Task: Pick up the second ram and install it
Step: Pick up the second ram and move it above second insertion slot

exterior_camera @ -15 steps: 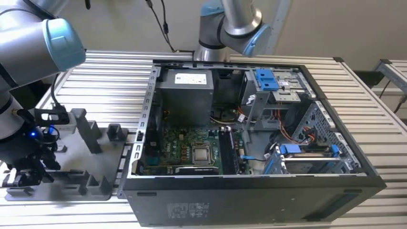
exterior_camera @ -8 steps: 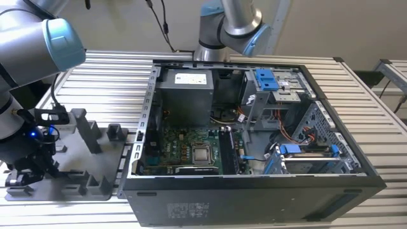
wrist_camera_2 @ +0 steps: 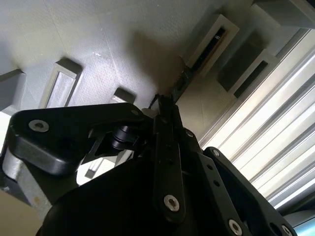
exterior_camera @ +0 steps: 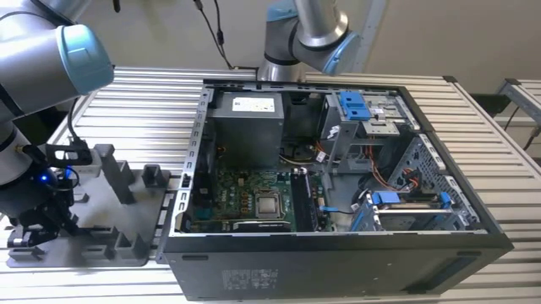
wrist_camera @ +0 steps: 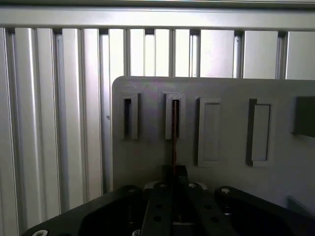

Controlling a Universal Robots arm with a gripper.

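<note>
My gripper (wrist_camera: 174, 171) sits low over the tray (wrist_camera: 142, 152), to the exterior view's left of the open case (exterior_camera: 338, 266). Its jaws look drawn together and clamped on the ram (wrist_camera: 174, 132), which stands on edge with one end in a slotted post. I judge the stick light and stiff, but thin and easy to crack or flex, with chips and contacts that should not be pinched hard. The hold belongs flat across its two faces along the upper edge, firm enough not to slip and kept free of any twist.
</note>
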